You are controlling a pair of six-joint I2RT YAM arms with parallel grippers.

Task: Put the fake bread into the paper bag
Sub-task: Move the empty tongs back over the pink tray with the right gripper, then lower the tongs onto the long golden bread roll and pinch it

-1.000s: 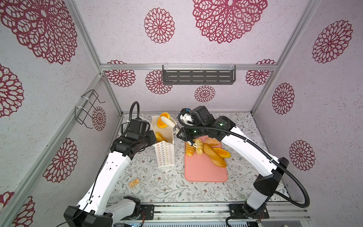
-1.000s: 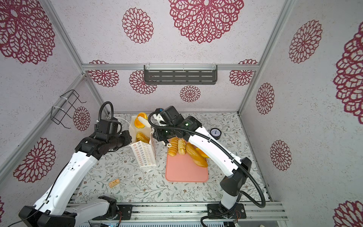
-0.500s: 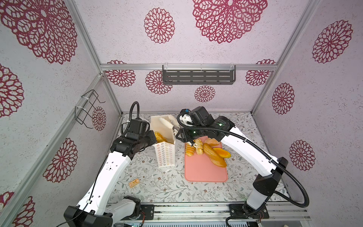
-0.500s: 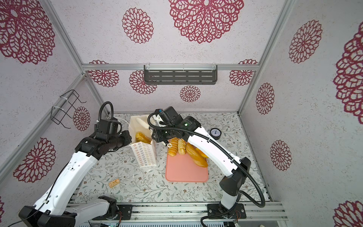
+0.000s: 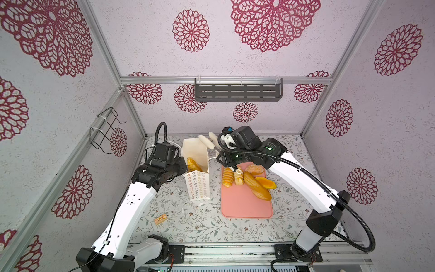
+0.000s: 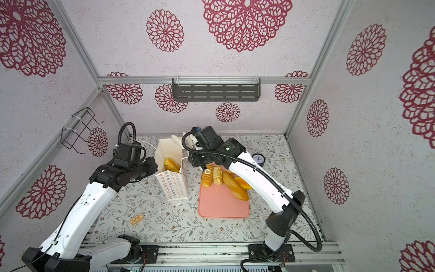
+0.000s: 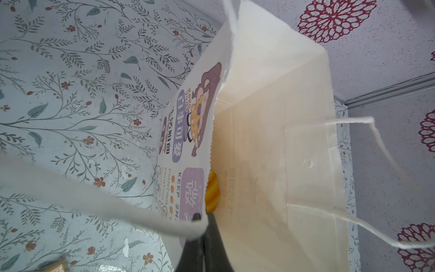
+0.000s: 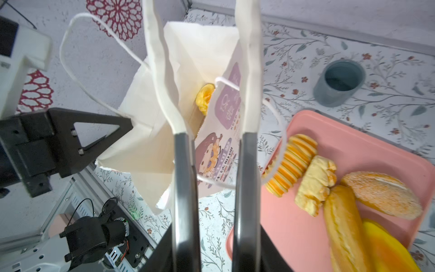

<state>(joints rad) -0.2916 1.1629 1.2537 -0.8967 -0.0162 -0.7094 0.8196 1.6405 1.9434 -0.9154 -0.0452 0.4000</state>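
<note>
floral table (image 5: 188, 223): paper bag (image 5: 199, 188) upright, mouth up.

Bright, even light, faint soft shadows, wide-angle stretch at edges, wrist-view foregrounds out of focus

We see only a sliver of the ridged loaf (image 7: 213, 193) behind the paper bag (image 7: 270, 141) wall, and a picture edge crops the orange oval (image 8: 386, 249).
</note>
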